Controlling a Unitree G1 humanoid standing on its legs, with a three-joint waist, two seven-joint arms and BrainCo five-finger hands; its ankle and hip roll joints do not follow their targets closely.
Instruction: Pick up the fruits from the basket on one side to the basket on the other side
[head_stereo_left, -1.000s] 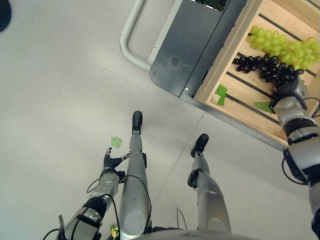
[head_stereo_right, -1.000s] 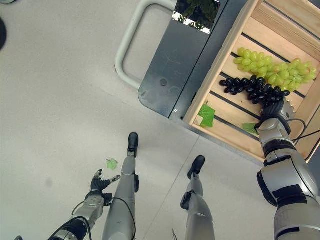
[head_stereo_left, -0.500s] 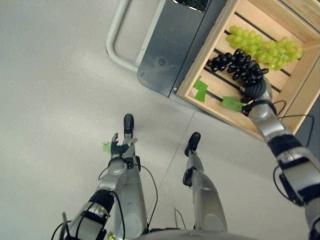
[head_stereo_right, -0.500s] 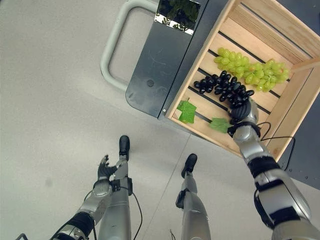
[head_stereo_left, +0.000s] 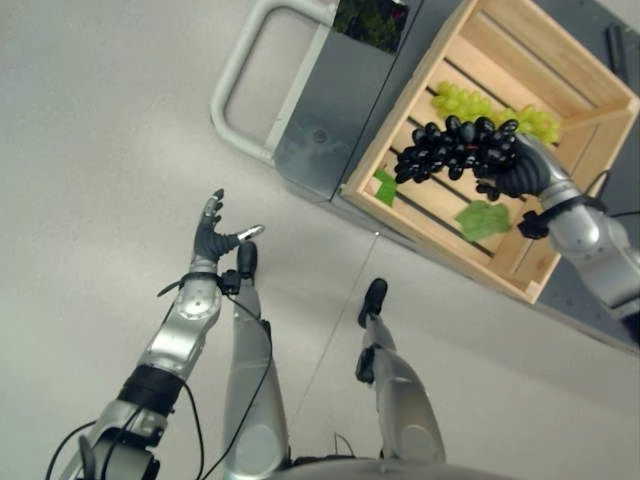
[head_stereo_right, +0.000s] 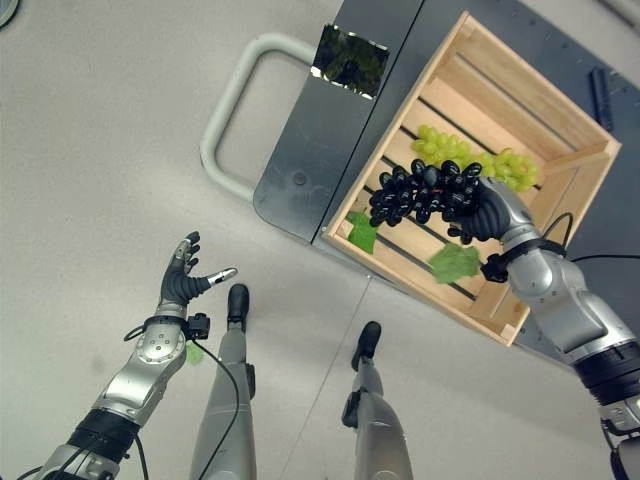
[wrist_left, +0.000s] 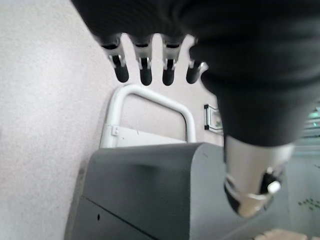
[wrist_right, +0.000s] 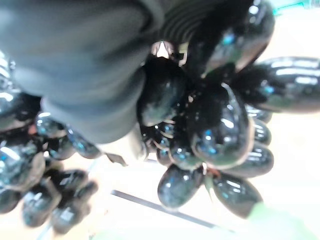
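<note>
Wooden crate (head_stereo_right: 560, 130), right hand (head_stereo_right: 492, 212) gripping black grapes (head_stereo_right: 420, 192)

There is one slatted wooden crate (head_stereo_right: 545, 130). There are two bunches of grapes: one black bunch (head_stereo_right: 425, 193) inside the curled fingers of the right hand (head_stereo_right: 492, 213), one green bunch (head_stereo_right: 500, 165) just beyond those fingers. Two green leaves (head_stereo_right: 455, 262) lie below them.

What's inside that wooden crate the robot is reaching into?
In the wooden crate lie a bunch of green grapes and two green leaves. The right hand holds a bunch of black grapes over it, covering part of the green bunch and the slats.
</note>
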